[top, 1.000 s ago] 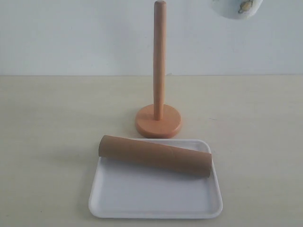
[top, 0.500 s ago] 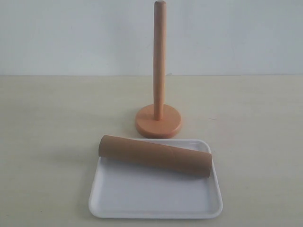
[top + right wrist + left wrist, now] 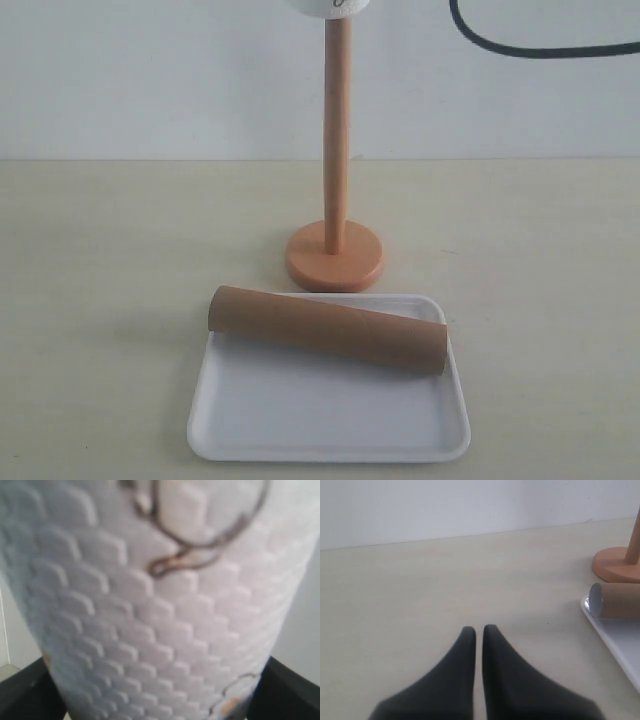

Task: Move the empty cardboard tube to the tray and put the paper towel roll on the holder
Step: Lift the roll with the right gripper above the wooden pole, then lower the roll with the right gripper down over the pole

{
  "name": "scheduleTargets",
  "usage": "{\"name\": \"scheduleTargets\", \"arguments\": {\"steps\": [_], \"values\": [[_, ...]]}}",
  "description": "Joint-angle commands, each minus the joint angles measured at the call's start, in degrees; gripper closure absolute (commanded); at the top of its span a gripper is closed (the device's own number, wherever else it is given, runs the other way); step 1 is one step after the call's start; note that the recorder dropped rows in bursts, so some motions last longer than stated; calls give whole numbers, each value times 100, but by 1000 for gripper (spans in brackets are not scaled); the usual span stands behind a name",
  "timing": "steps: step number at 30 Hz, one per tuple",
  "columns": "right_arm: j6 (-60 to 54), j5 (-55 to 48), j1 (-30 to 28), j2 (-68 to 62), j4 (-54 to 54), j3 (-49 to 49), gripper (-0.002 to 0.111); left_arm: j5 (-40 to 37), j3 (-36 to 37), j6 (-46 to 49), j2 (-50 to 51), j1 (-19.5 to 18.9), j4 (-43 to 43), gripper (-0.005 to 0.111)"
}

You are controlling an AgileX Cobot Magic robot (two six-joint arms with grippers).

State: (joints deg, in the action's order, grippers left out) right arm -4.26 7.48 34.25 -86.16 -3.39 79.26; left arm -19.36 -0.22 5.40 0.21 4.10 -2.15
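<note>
**Towel roll held over the holder's tip; tube lying on the tray**

The paper towel roll showed only as a white rounded underside at the top of the exterior view. It sat directly over the upper end of the holder and hid the rod's tip. Whether the rod had entered the core could not be told.

In the right wrist view the roll filled the picture. It was soft white paper embossed in a honeycomb of small raised cells, printed with a dark looping outline and orange-tan patches too blurred to read. The right gripper clasped it, a black finger pressed on either side.

The holder was smooth orange-tan wood, a slim upright rod on a round disc base, standing mid-worktop toward the far edge by the wall. A black cable hung in a curve above the far right corner.

The empty cardboard tube, matte brown, lay slantwise across the far half of the tray. One end jutted past the tray's far left corner. The tray was glossy white with rounded corners and a low rim, sitting at the near edge just in front of the holder's base.

The left gripper hung low over the pale beige worktop toward the left edge. Its tapered black fingers were drawn together to a thin slit, holding nothing.
</note>
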Motion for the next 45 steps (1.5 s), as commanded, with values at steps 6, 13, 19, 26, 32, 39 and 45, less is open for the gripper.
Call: {"name": "scheduleTargets", "arguments": {"steps": [6,13,19,26,32,39,45], "values": [[-455,255,-38,-136,12,96,108,6,22,-34,-21,-7,-42,103],[-473,72,-62,-358,12,85,108,6,22,-34,-21,-7,-42,103],[-463,-87,-62,-567,-228,71,108,6,22,-34,-21,-7,-42,103],[-316,377,-62,-647,-288,-293,108,6,22,-34,-21,-7,-42,103],[-275,868,-62,-647,-367,-896,108,6,22,-34,-21,-7,-42,103],[-178,1218,-62,-647,-367,-1461,108,6,22,-34,-21,-7,-42,103],[-119,1433,-62,-871,-367,-1616,108,6,22,-34,-21,-7,-42,103]]}}
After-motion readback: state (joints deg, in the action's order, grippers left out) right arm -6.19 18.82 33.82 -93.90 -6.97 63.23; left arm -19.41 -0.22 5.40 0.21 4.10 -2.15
